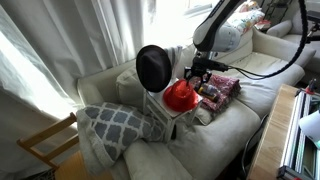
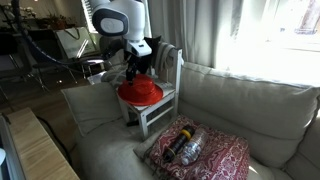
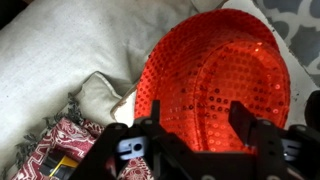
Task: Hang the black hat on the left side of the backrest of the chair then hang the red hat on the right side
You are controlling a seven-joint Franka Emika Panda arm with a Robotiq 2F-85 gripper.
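The red hat (image 1: 180, 95) lies crown up on the seat of the small white chair (image 1: 168, 117), which stands on a sofa. It also shows in an exterior view (image 2: 140, 92) and fills the wrist view (image 3: 215, 70). The black hat (image 1: 153, 66) hangs on one corner of the backrest (image 2: 173, 62). My gripper (image 1: 197, 72) hovers just over the red hat, also seen in an exterior view (image 2: 135, 68). In the wrist view my gripper (image 3: 197, 120) is open, its fingers spread over the hat's crown and holding nothing.
A red patterned cloth (image 1: 218, 90) lies on the sofa beside the chair, with a bottle-like object (image 2: 188, 148) on it. A grey patterned pillow (image 1: 115, 125) sits on the other side. A natural wood chair (image 1: 45, 145) stands off the sofa's end.
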